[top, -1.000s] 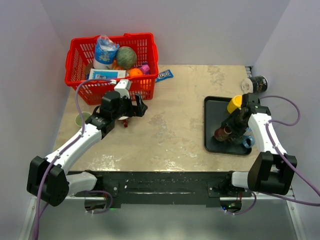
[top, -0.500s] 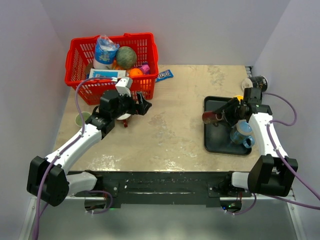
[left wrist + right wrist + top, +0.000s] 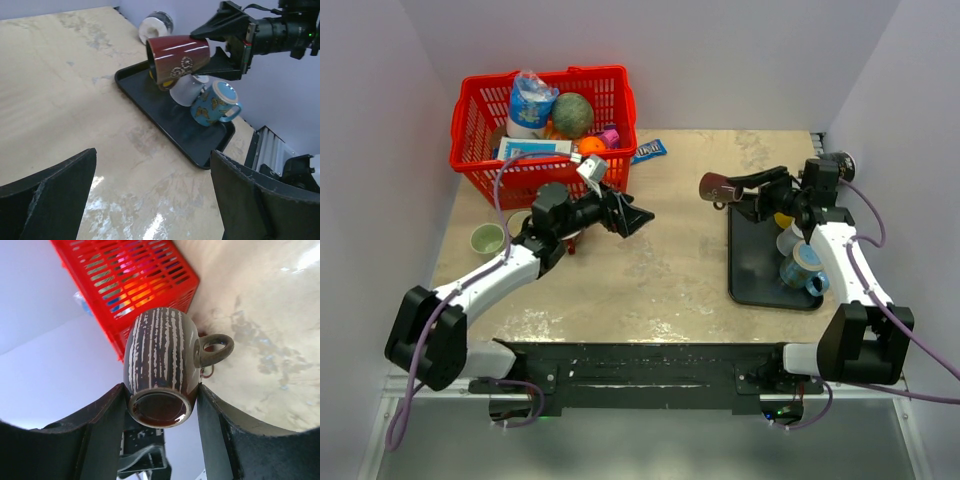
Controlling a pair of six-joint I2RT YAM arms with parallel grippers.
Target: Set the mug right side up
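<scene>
we see the right hand (image 3: 729, 188) clamped on the dark red mug (image 3: 715, 187), one finger on each side of its striped body. the mug hangs in the air, clear of the desk (image 3: 670, 270), near the 11 o'clock corner of the black tray (image 3: 748, 282). it lies on its side, roughly level, so it is neither upside down nor upright. its wider end points toward 9 o'clock in the top view, away from the hand that grips it. in the right wrist view its handle sticks out toward 3 o'clock. the tray sits at the desk's 3 o'clock side and carries a blue patterned mug (image 3: 804, 266) standing upside down, touching a white mug (image 3: 787, 240) at its 11 o'clock. a yellow item (image 3: 782, 219) lies just beyond them, mostly hidden by the arm. the left hand (image 3: 631, 217) hovers above the desk near the middle, aimed toward 3 o'clock at the raised mug, with its fingers spread wide and nothing between them. a red basket (image 3: 480, 172) full of groceries fills the 10 o'clock corner, and a small green cup (image 3: 487, 239) stands at 9 o'clock beside the left arm.
</scene>
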